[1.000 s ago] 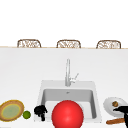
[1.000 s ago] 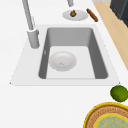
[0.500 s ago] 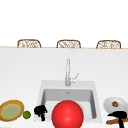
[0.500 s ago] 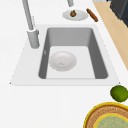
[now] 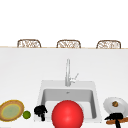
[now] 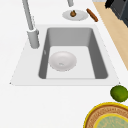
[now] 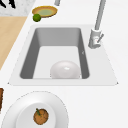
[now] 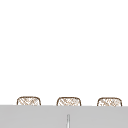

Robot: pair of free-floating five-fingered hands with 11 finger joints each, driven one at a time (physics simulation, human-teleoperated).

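brown stick (image 5: 117, 121) lies on the desk at the plate's (image 5: 110, 104) five o'clock; right hand (image 5: 115, 117) is held short of it, fingers' state untellable; left hand (image 5: 40, 111) curled, empty.

Everything around me is bright and evenly lit, and the white counter (image 5: 22, 75) is washed out. Shadows are faint, deepest inside the sink (image 6: 72, 37). Edges look soft and blurred throughout.

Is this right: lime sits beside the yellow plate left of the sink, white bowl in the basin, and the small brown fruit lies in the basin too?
Not quite. The brown fruit lies on the white plate right of the sink, as the right side view shows. Lime, yellow plate and white bowl are as stated.
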